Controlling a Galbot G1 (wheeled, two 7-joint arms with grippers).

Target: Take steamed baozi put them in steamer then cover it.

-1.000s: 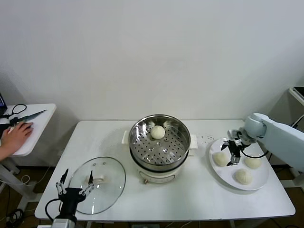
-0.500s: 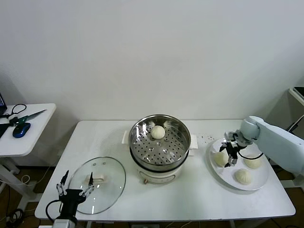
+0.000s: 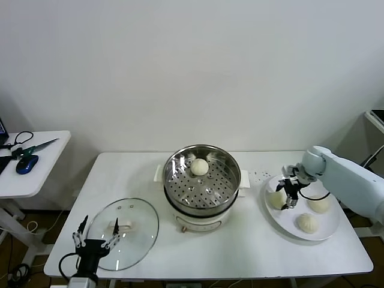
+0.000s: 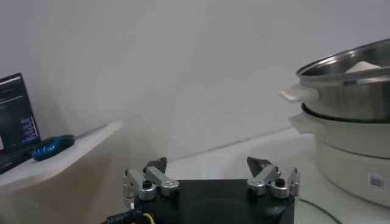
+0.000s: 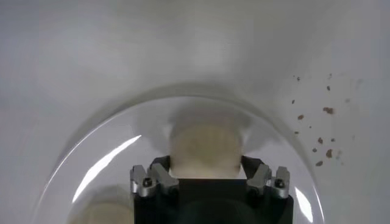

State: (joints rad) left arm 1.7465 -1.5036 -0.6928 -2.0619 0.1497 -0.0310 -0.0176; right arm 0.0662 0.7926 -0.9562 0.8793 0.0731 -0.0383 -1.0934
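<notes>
The steel steamer (image 3: 202,177) in its white cooker base stands mid-table with one baozi (image 3: 199,167) inside; the steamer also shows in the left wrist view (image 4: 353,85). Three baozi lie on a white plate (image 3: 282,225) at the right: left (image 3: 275,200), right (image 3: 319,204), front (image 3: 307,222). My right gripper (image 3: 288,195) is low over the left one. In the right wrist view it (image 5: 207,167) is open, its fingers either side of that baozi (image 5: 205,143). The glass cover (image 3: 129,240) lies flat at the front left. My left gripper (image 3: 94,237) is open by its near edge.
A small white side table (image 3: 36,174) at the far left holds scissors (image 3: 37,146) and a blue mouse (image 3: 25,164). Dark crumbs (image 3: 261,175) dot the table between the steamer and the plate. A wall stands behind the table.
My right gripper has shifted left and down onto the left baozi on the plate. A hand that lay on the side table a second ago is gone. The left arm has not moved.
</notes>
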